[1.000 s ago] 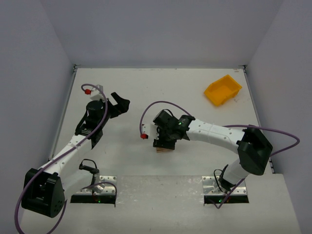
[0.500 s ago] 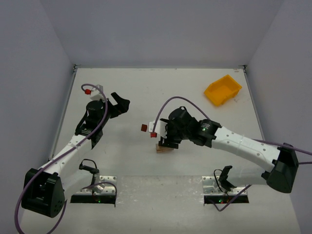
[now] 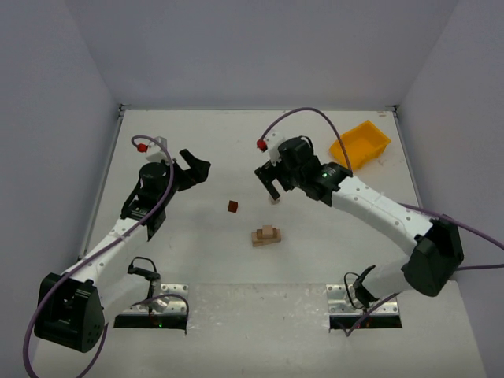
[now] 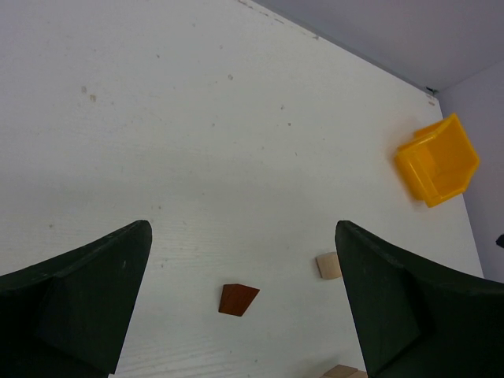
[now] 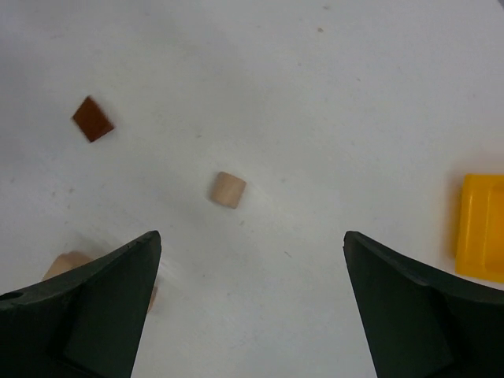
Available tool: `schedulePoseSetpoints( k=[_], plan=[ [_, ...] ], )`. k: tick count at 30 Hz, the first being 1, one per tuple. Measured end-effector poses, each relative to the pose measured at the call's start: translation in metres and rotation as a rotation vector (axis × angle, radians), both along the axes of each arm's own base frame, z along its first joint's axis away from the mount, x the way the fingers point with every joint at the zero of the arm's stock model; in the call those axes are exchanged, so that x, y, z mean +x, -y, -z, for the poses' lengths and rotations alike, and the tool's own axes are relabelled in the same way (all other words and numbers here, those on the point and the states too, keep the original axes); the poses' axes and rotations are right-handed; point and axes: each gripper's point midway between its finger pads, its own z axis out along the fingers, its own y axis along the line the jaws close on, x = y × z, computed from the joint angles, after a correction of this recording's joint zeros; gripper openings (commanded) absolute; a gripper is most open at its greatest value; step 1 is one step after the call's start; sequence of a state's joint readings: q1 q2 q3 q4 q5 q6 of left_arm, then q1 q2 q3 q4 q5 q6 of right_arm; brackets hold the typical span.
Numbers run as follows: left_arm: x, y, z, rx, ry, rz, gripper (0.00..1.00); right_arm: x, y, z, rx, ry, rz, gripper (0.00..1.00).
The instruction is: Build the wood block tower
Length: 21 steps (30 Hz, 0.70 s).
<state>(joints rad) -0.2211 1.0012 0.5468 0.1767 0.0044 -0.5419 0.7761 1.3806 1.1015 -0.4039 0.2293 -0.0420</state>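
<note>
The right gripper (image 5: pixel 250 238) is spread wide and holds nothing, hovering over 1 loose pale block (image 5: pixel 228 190). The left gripper (image 4: pixel 242 227) is also wide apart and empty. The block stack (image 3: pixel 268 235) looks like 2 tiers, though it shows small. The dark reddish-brown block (image 3: pixel 233 206) lies near the stack's far left. The loose block lies just beyond the stack, and the yellow bin (image 3: pixel 360 145) sits well beyond on its right.

White table (image 3: pixel 197 150): tan block stack (image 3: pixel 268 235) near mid. Brown block (image 3: pixel 233 206) at its 10 o'clock, loose tan block (image 5: pixel 228 190) at 12, yellow bin (image 3: pixel 360 145) btw 1 & 2.
</note>
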Motion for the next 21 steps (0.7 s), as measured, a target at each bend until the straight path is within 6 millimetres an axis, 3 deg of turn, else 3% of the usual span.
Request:
schedulePoseSetpoints(
  k=[3,5,12,21],
  plan=[
    [0.000,0.000,0.001,0.001,-0.003,0.000,1.00,0.038,0.029,0.009,0.045,-0.077,0.219,0.99],
    [0.001,0.000,0.003,0.003,-0.011,0.000,1.00,0.047,0.044,0.024,0.051,-0.135,0.313,0.99],
    [0.009,0.002,0.019,0.016,-0.075,0.000,1.00,0.030,0.039,0.084,0.041,-0.362,0.382,0.91],
    [0.020,0.008,0.030,0.024,-0.134,0.018,1.00,0.012,0.029,0.136,0.092,-0.479,0.403,0.77]
  ],
)
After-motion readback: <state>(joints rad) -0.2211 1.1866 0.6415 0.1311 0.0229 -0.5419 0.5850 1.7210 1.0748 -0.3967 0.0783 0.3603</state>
